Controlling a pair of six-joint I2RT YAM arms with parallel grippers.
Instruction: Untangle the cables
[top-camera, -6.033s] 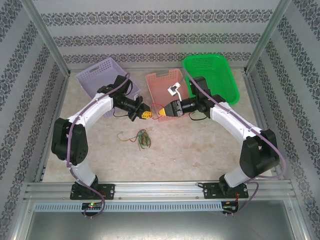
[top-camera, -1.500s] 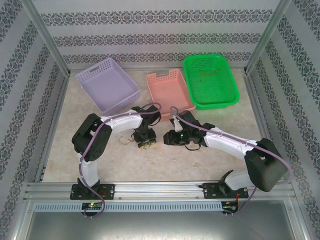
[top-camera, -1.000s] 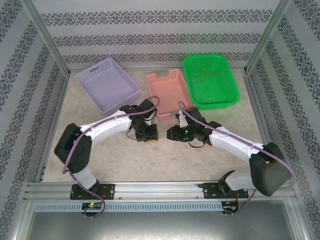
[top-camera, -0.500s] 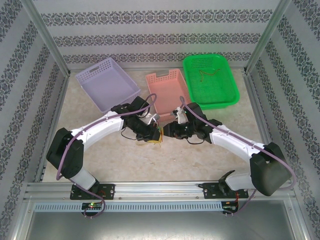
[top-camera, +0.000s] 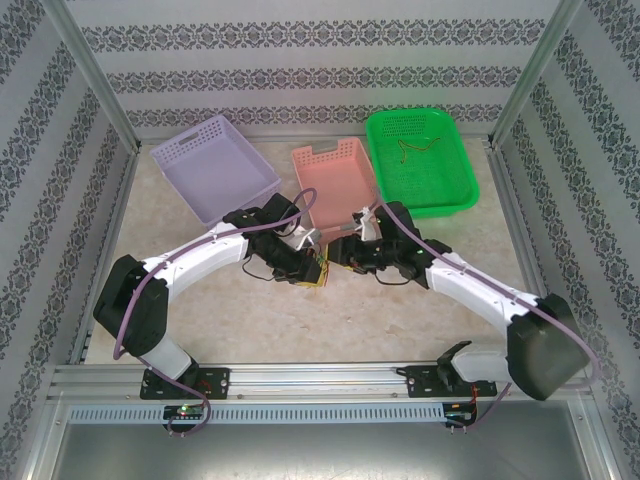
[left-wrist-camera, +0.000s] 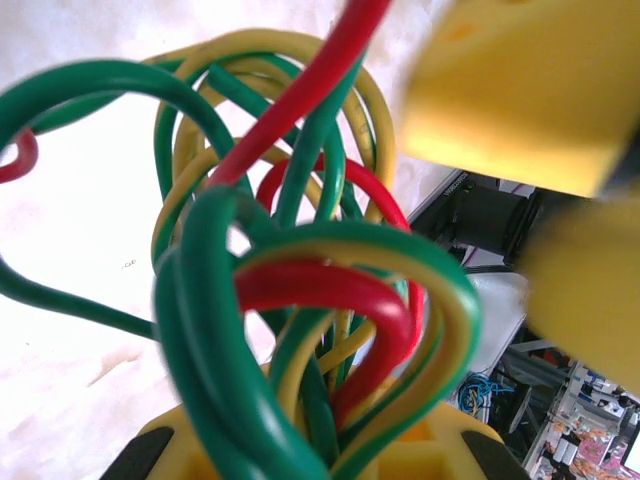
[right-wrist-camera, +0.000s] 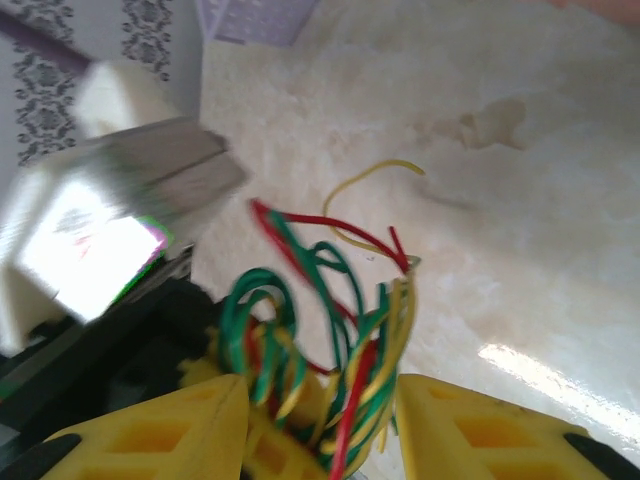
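Two robot arms meet over the pale table (top-camera: 400, 310), at 6 o'clock from the pink basket (top-camera: 335, 170). The left gripper (top-camera: 312, 268) is clamped on the tangled green, yellow and red cables (left-wrist-camera: 300, 290). The right gripper (right-wrist-camera: 325, 390), at its 2 o'clock, has its jaws parted around the same bundle.

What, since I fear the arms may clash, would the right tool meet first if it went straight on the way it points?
The cables, green, yellow and red: they sit right between the right tool's open jaws, gripped by the left tool. That tool probably comes next, but depth is unclear.
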